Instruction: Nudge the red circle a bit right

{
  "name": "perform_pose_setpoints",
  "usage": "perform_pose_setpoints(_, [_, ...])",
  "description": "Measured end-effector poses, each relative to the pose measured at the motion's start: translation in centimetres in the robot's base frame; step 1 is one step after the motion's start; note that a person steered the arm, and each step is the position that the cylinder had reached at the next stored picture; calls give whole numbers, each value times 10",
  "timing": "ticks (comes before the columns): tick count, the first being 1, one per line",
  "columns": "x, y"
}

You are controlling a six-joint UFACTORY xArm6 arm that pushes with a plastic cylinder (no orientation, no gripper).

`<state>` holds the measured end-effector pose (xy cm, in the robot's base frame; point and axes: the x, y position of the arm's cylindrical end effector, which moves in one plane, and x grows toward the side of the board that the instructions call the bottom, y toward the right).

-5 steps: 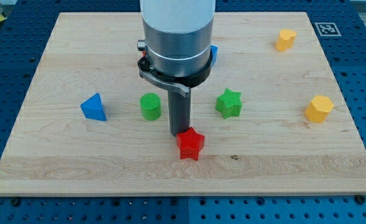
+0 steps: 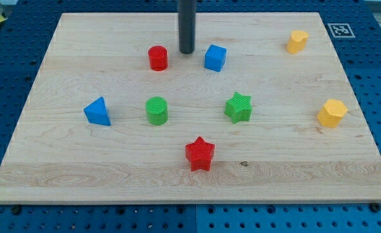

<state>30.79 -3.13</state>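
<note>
The red circle [image 2: 158, 57] is a short red cylinder in the upper middle of the wooden board [image 2: 61, 162]. My tip [image 2: 187, 52] stands between the red circle and a blue cube [image 2: 215, 57], a little to the right of the circle and apart from it. The dark rod rises straight up out of the view's top.
A green circle [image 2: 156, 110], a green star [image 2: 239, 107] and a blue triangle [image 2: 97, 111] lie in the middle row. A red star [image 2: 199, 153] lies lower down. Two yellow blocks sit at the right, one [image 2: 297, 41] at the top, one [image 2: 332, 113] near the edge.
The rod has moved from just above the red star up the board to between the red circle and blue cube. The arm's body no longer hides them. The red star shifted slightly.
</note>
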Motion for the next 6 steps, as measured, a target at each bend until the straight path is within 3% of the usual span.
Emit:
perform_pose_setpoints(2, [3, -67])
perform_pose_setpoints(5, [36, -67])
perform_pose_setpoints(6, [-5, -55])
